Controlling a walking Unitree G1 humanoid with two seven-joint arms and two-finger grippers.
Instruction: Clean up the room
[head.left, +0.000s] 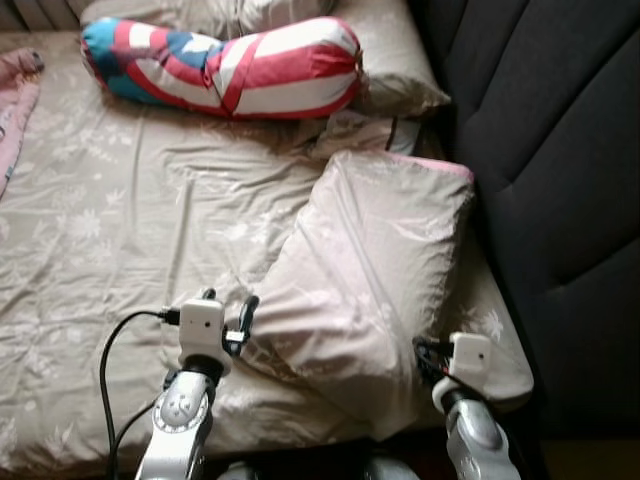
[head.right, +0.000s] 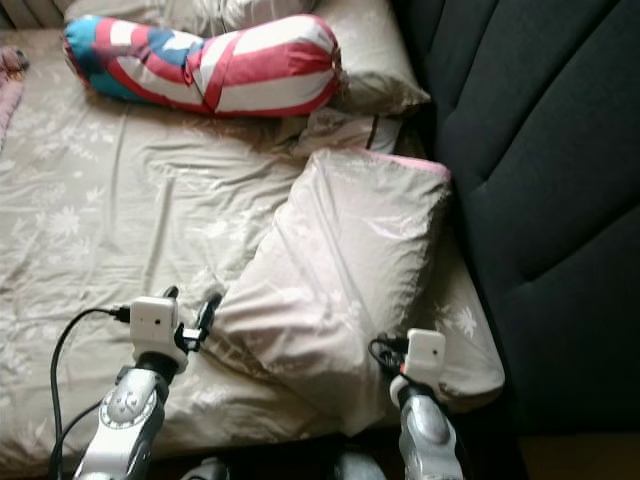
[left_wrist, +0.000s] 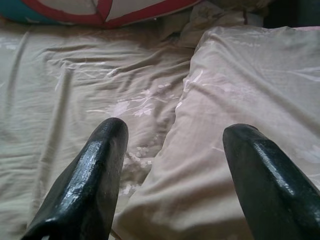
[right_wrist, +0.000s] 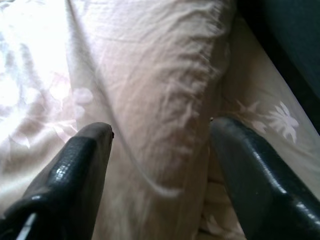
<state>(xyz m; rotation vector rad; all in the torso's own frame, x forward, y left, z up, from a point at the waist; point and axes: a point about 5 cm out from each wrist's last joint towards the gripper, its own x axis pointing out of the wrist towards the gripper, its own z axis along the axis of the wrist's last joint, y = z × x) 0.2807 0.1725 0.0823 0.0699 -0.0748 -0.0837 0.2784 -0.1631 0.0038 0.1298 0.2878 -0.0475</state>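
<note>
I am bracketing the pillow (head.left: 375, 270) lying askew on the bed (head.left: 120, 250) near the headboard (head.left: 560, 150), left gripper (left_wrist: 170, 175) and right gripper (right_wrist: 160, 170) both spread wide (nothing grasped yet), so both corners lift together.
</note>
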